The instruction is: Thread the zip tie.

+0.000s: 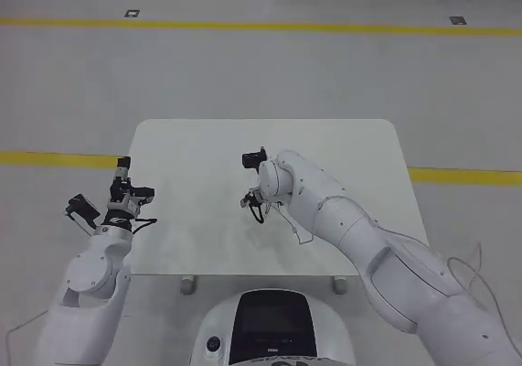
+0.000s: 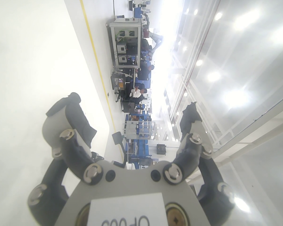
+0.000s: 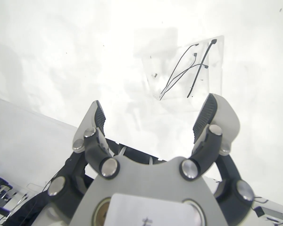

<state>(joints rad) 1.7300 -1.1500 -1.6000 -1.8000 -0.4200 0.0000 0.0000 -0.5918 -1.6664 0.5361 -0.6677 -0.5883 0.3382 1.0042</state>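
Several black zip ties lie crossed inside a clear, flat-looking container on the white surface ahead of my right gripper. That gripper is open, with nothing between its ribbed pads, and stays short of the container. In the top view the right gripper hangs over the middle of the white table. My left gripper sits at the table's left edge. In its own wrist view the left gripper is open and empty, pointing out toward the room.
The white table has rounded corners and bare surface on both sides of the right arm. Yellow floor lines run behind it. The left wrist view looks at distant workbenches and racks.
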